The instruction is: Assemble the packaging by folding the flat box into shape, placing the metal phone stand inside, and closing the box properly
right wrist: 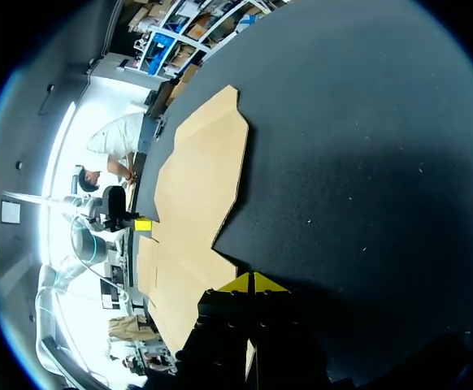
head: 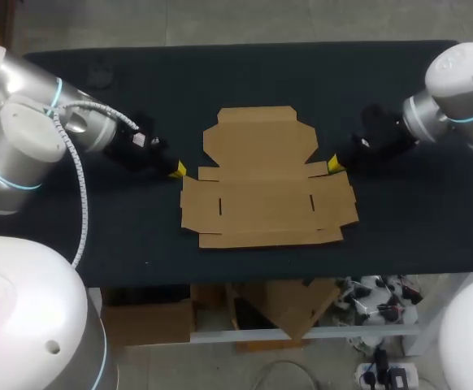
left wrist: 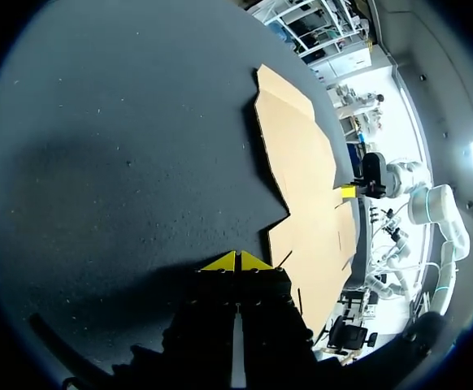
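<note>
Closed, with its two yellow tips pressed together and nothing between them, the left end effector [head: 177, 171] sits low over the dark bench [head: 98, 227] in the head view, just beside the left edge of the flat brown cardboard box [head: 265, 183]. That box lies unfolded in the middle of the bench with every flap spread flat. Its widest panels are toward the near side and a narrower flap points to the far side. The right end effector [head: 334, 165] comes in from the right, its yellow tip at the box's right edge where a side flap meets the far panel. Whether it touches the cardboard cannot be told here. The two end effectors face each other across the box.

In the left wrist view, the left end effector [left wrist: 238, 262] shows its yellow tips meeting at a point, closed and empty, over bare bench [left wrist: 123, 162]. The flat cardboard box [left wrist: 301, 162] lies just ahead and to one side of the tips, its notched edge close to them. The right end effector [left wrist: 349, 192] shows as a small yellow tip at the opposite edge of the cardboard.

In the right wrist view, the right end effector [right wrist: 253, 283] likewise has its tips together, gripping nothing. The box [right wrist: 200, 187] lies flat ahead, one edge just beside the tips, and the left end effector [right wrist: 142, 225] sits at its other edge.
</note>
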Robot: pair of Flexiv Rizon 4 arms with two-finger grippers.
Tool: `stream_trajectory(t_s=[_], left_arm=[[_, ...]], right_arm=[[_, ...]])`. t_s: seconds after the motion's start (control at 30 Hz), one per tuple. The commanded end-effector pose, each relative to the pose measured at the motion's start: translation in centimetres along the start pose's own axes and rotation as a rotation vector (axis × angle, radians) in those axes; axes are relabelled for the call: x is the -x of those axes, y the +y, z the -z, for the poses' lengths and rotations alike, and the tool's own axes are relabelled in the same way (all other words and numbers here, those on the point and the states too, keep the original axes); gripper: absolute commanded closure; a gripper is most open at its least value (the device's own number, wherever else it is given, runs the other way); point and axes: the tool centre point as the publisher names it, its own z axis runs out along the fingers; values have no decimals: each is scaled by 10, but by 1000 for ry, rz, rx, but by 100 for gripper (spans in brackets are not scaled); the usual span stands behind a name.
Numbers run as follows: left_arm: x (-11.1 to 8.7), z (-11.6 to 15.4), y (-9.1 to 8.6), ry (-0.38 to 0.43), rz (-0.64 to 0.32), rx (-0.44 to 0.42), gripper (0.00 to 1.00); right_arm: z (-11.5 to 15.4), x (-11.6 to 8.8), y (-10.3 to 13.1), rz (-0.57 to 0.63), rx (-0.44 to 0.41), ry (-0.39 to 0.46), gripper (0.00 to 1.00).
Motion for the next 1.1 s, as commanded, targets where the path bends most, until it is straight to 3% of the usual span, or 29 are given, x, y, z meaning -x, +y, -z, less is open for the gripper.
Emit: stream_trajectory(t_s=[0.03, 1.1], left_arm=[[0, -4, -3, 8, -7, 7, 100], [-5, -19, -3, 71, -27, 22, 100]], right_arm=[[-2, 0, 2, 0, -5, 5, 100], [-10, 0, 2, 2, -18, 17, 100]])
